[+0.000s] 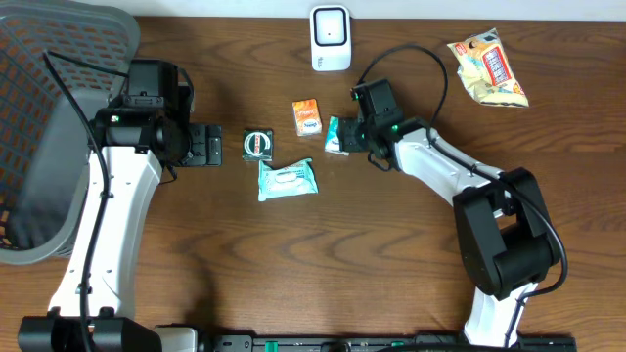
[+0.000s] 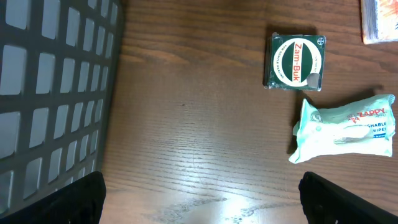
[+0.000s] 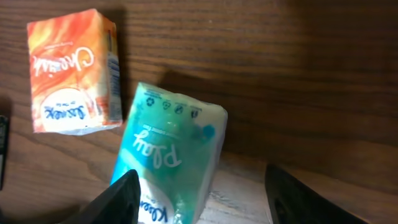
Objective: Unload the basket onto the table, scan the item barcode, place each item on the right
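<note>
A teal tissue pack (image 1: 337,135) lies on the wooden table, tilted in the right wrist view (image 3: 168,155). My right gripper (image 3: 200,186) stands open around it: the left finger is against the pack's edge, and bare wood shows between the pack and the right finger. From overhead this gripper (image 1: 345,135) is right at the pack. No barcode shows on the pack. A white scanner (image 1: 331,37) stands at the table's far edge. My left gripper (image 1: 205,147) is wide open over bare wood (image 2: 202,186), holding nothing.
An orange pack (image 1: 307,116) lies just left of the teal one (image 3: 71,71). A green Zam-Buk box (image 1: 258,144) and a wipes pack (image 1: 287,180) lie mid-table. A snack bag (image 1: 489,66) is far right. A grey mesh basket (image 1: 49,127) is at the left.
</note>
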